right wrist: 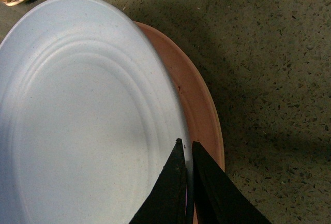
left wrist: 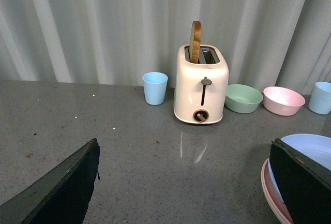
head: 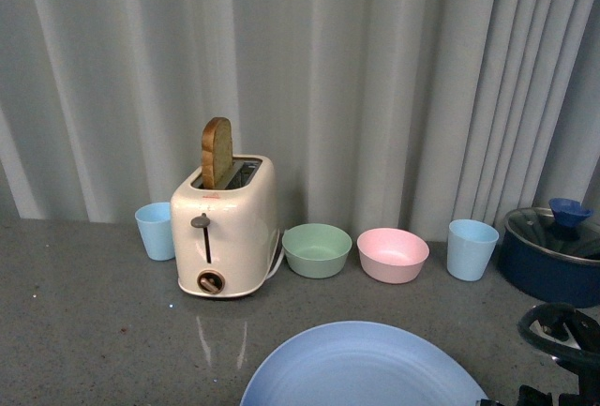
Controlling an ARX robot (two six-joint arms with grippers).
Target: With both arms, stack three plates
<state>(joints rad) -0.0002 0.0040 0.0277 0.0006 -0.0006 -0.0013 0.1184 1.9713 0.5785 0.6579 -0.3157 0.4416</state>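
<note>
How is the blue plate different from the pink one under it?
The blue plate is pale blue; the pink plate is salmon pink. The blue one lies on top, fully shown and tilted; the pink one peeks out as a rim beneath. The right pincer grips the blue plate's edge, not the pink. Both are round, shallow and matte.

the right gripper (right wrist: 187, 151) pinches the rim of the light blue plate (right wrist: 83, 120), above the pink plate (right wrist: 199, 94).

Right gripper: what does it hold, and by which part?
The right gripper pinches the round light blue plate by its rim, above the pink plate.
</note>
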